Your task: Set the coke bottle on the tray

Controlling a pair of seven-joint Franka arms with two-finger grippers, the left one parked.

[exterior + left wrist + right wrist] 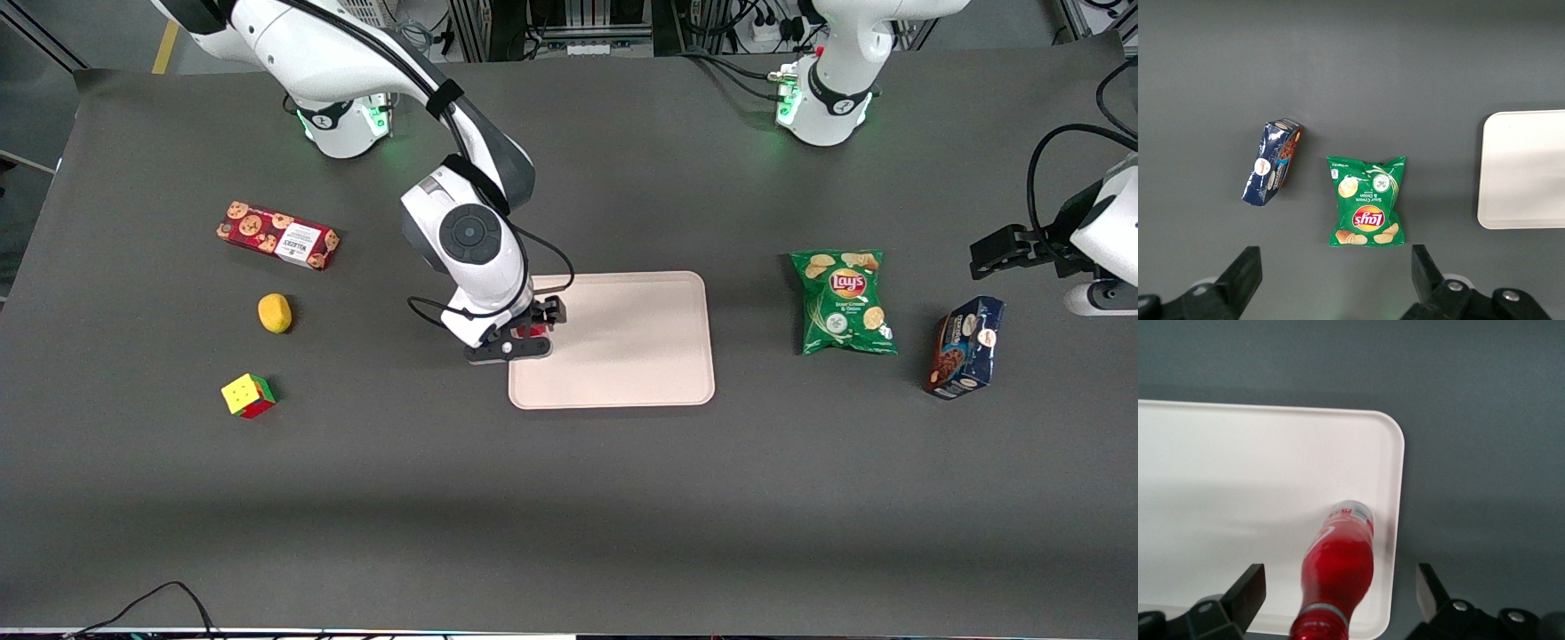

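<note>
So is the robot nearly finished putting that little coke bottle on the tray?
Nearly. The coke bottle already stands with its base on the tray, close to the rim. The gripper hangs just above it, fingers spread wide on either side of the bottle. What's left is only lifting the arm away.

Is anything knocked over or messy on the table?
Nothing spilled. The coke bottle stands on the tray near its edge, with the gripper around it, jaws open. The blue snack box lies tilted.
</note>
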